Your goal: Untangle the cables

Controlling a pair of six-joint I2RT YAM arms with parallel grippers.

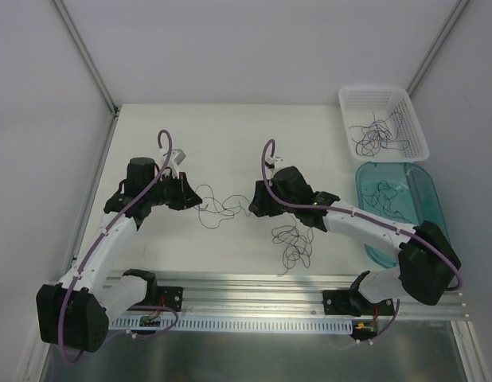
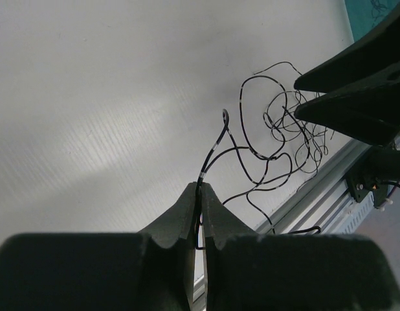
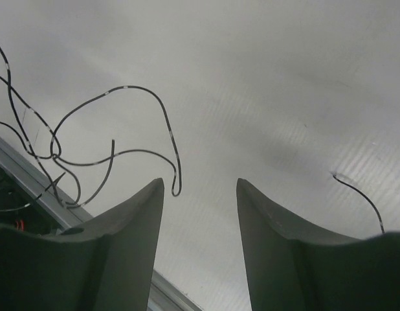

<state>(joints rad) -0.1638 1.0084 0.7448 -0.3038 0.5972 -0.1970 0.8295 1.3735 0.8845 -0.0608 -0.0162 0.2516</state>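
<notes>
Cables (image 1: 218,205) in loose curls over white table (image 1: 230,143) between both grippers, left gripper (image 2: 201,193) clamped on one strand, right gripper (image 3: 200,191) fingers apart, more strands in basket (image 1: 373,90) and tray (image 1: 429,199)

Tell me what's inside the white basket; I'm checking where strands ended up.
Several loose, curly dark cables lie overlapping in the white basket. Their count cannot be told; nothing else shows.
</notes>
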